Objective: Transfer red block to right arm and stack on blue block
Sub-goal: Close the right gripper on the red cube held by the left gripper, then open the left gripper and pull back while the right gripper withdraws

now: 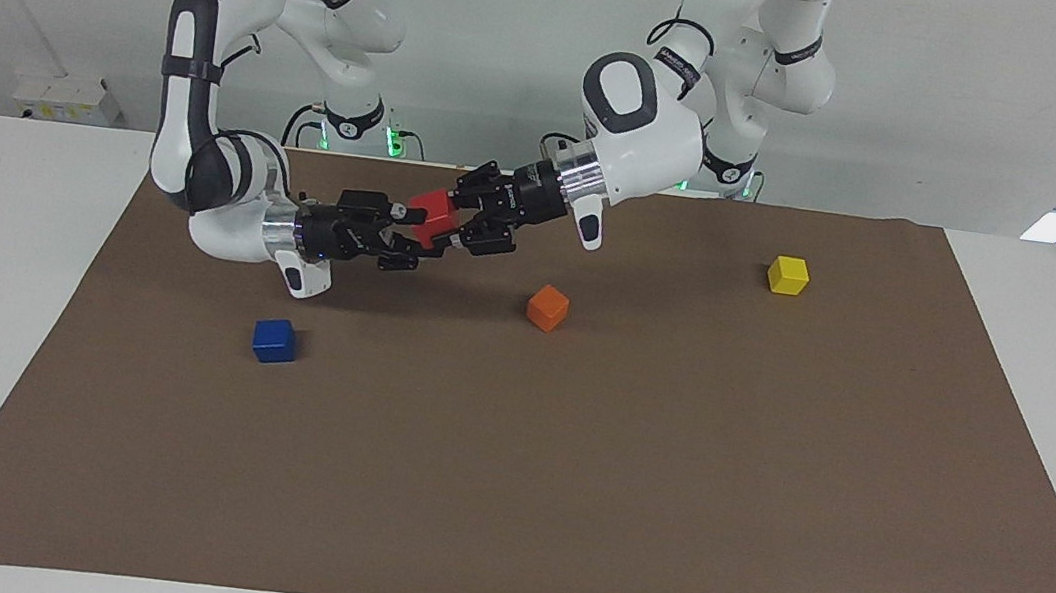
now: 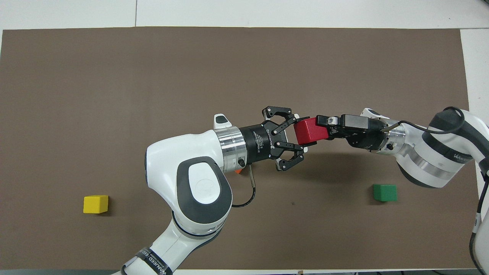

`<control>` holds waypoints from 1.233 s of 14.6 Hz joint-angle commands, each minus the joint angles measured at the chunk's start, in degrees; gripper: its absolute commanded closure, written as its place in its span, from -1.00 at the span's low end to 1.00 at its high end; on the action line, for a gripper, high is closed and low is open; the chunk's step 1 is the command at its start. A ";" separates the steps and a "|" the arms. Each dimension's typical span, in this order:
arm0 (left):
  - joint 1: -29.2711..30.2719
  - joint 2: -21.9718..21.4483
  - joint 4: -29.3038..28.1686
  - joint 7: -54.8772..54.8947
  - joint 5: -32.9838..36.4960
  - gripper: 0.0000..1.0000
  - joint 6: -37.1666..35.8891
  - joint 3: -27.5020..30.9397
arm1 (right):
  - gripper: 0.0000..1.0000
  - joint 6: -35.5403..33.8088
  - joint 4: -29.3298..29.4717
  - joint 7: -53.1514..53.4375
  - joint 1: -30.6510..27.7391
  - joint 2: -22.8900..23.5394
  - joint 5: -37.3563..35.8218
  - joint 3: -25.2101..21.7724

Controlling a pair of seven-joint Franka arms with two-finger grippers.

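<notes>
Mid-handover, viewed from the camera facing the robots, with clock directions read on that view.

At 9 o'clock, reaching in high over the brown mat on the tabletop: the right arm, white with dark joint caps. At its end, the right tool, still closing around the red block.

At 7 o'clock from that cube, flat on the mat: the blue block, bare on top and well apart from both tools.

At centre, up in the air and clear of the mat: the red block, pinched by the left tool only. On its 2 o'clock side, the left tool, clamped tight on it, with the left arm angled in from 1 o'clock.

At 5 o'clock from the red block, an orange cube. Out at 3 o'clock, a yellow cube. Both on the mat, untouched.

Progress, as a judgement: pick-up done, transfer about halfway, with only the left tool gripping. Left to do: grip by the right tool, release by the left tool, carry over to the blue block, lowering, stacking.

Orientation: a cube, so no true long axis. Held tilted, faces not square to the mat. Line through both tools from 8 o'clock to 2 o'clock.
</notes>
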 commanded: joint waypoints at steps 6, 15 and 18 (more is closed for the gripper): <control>0.29 0.40 1.02 -0.28 0.64 1.00 0.23 -0.44 | 1.00 5.35 -1.19 3.52 0.40 -3.72 0.62 0.18; 1.43 0.05 0.94 -0.72 0.55 -1.00 -0.82 -0.44 | 1.00 19.75 0.65 10.03 3.21 -8.56 -4.21 0.27; 1.70 0.05 0.67 -0.55 0.55 -1.00 -1.00 -0.44 | 1.00 24.14 2.49 12.38 3.92 -9.96 -9.28 0.27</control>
